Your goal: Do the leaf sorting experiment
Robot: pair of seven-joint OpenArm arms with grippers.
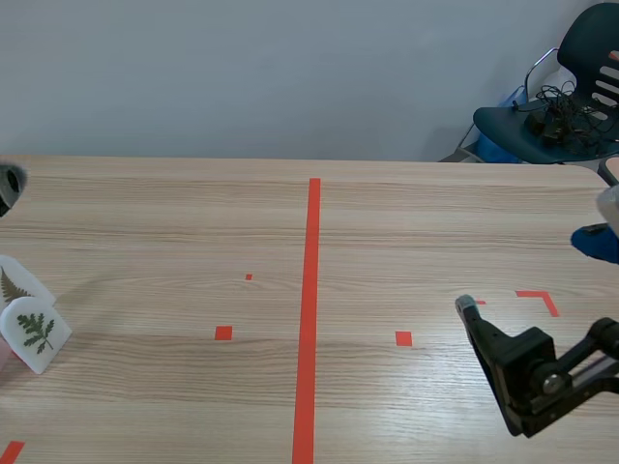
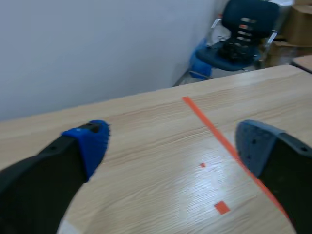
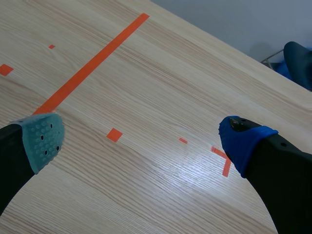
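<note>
Scene view is showing two small white cards, each carrying a pressed dark green fern-like leaf, sitting at the table's left edge. The nearer leaf card [image 1: 37, 333] is overlapping the farther leaf card [image 1: 14, 284], and both are lying well apart from the long orange-red tape line [image 1: 311, 290] running down the middle of the light wooden table [image 1: 406, 222]. Whether the cards are lying flat or leaning cannot be told.

The right gripper [image 3: 142, 139] is hanging released, its fingers spread wide with bare wood between the pads and nothing in its grasp. In the scene view one of its fingers [image 1: 484, 333] is reaching in low from the right, its tip sitting near a small orange-red corner mark [image 1: 542, 298] and a small orange-red tape square [image 1: 403, 338]. The left gripper [image 2: 173, 146] is likewise hanging released, its one blue and one grey pad standing far apart above the wood with nothing between them.

Another small orange-red square [image 1: 223, 333] is lying left of the centre line. Beyond the table's far edge a plain pale grey wall [image 1: 242, 77] is rising. At the far right a dark blue plastic chair [image 1: 571, 106] is standing with a tangle of black cables [image 1: 553, 108] piled on its seat, and brown cardboard boxes [image 2: 297, 22] are stacked behind it.
</note>
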